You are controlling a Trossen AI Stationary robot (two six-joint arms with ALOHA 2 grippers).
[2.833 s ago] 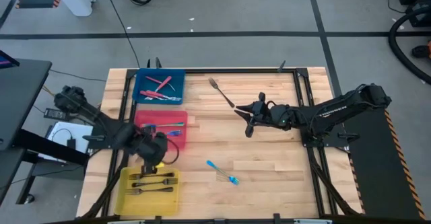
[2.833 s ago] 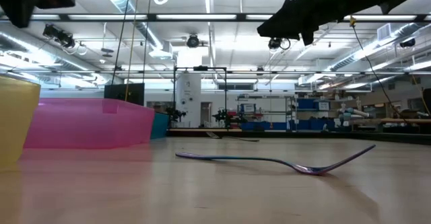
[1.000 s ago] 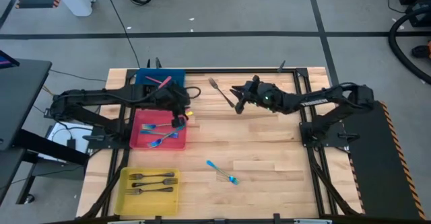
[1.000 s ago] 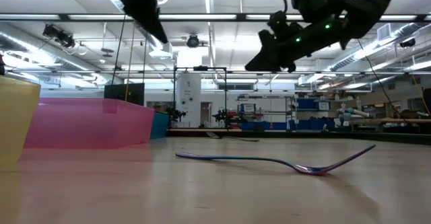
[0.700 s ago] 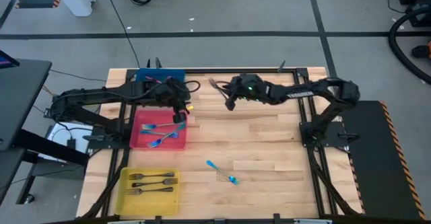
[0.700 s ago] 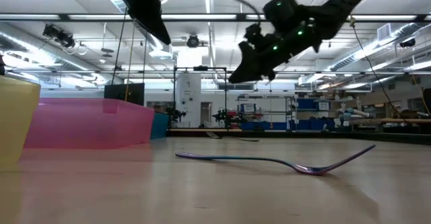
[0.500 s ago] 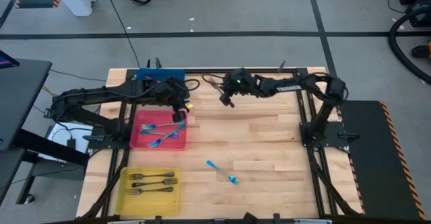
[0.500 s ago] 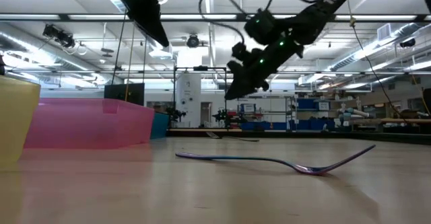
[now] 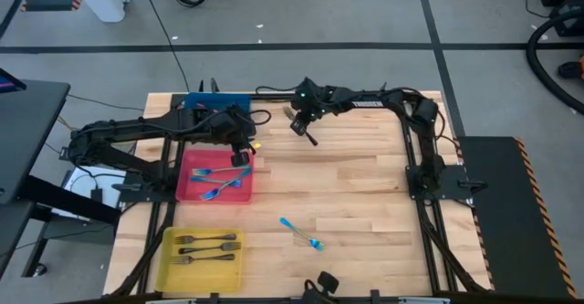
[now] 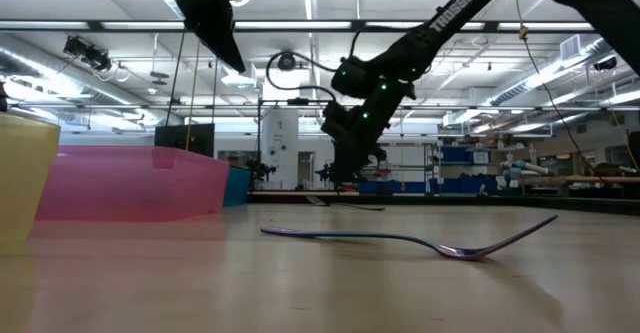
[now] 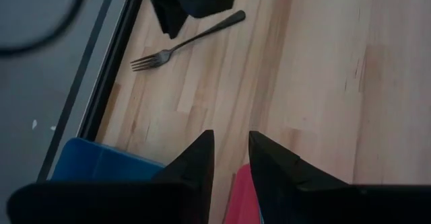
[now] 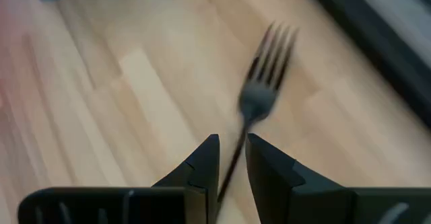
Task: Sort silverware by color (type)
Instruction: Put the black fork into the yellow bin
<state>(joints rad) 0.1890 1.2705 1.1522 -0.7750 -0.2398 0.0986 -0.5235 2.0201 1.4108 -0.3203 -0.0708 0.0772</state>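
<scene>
Along the table's (image 9: 365, 194) far edge, the right gripper (image 9: 297, 124) is hanging low over a dark fork (image 9: 311, 139) that is lying on the wood just inside the black frame rail. Its fingers (image 12: 202, 163) are standing narrowly apart with the fork's handle running in line with the gap. Whether they are touching it cannot be told, and the fork is resting on the boards, not lifted. The left gripper (image 9: 245, 152) is hovering at the far right corner of the red bin (image 9: 182, 181), released, with bare wood showing between its fingertips.

Open room is lying across the middle and right of the table. Only a blue fork (image 9: 300, 233) is sitting there, near the centre and toward the near edge, well apart from both grippers. On the left, three bins are standing in a row: a blue bin (image 9: 196, 108) farthest, then the red bin holding blue forks, then a yellow bin (image 9: 169, 249) holding dark forks.

The surface is pale wood planking. Beyond it a large hall is showing, with ceiling lights and shelving.

The left arm is covering most of the blue bin, so its contents are hard to make out. The right gripper is hiding the dark fork's handle from above. A small dark shape at the near edge is cut off.
</scene>
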